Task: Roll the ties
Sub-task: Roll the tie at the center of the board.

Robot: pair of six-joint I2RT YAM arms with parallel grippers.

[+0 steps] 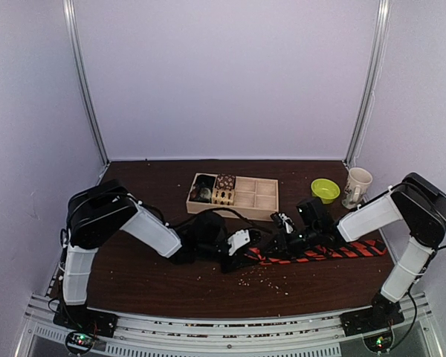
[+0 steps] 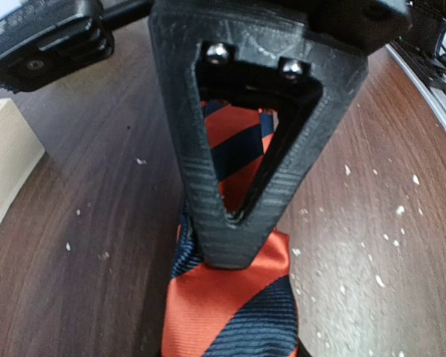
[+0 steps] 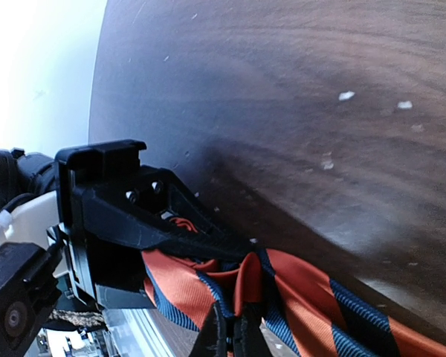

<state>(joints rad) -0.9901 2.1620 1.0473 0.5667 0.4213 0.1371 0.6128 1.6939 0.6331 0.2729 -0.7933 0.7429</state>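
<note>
The tie (image 1: 334,251), striped red-orange and dark, lies flat along the table's front right and runs left to both grippers. My left gripper (image 1: 241,249) holds the tie's left end. In the left wrist view its black finger (image 2: 234,223) presses down on the tie (image 2: 230,312). My right gripper (image 1: 288,242) is just to the right of it. In the right wrist view the right gripper (image 3: 238,338) pinches a raised fold of the tie (image 3: 312,297), with the left gripper (image 3: 134,223) close beside it and fabric between its fingers.
A wooden tray (image 1: 256,195) with compartments stands behind the grippers, with small patterned fabric rolls (image 1: 223,190) in its left cells. A green bowl (image 1: 325,189) and a paper cup (image 1: 356,186) stand at the back right. Pale crumbs (image 1: 264,277) dot the dark table.
</note>
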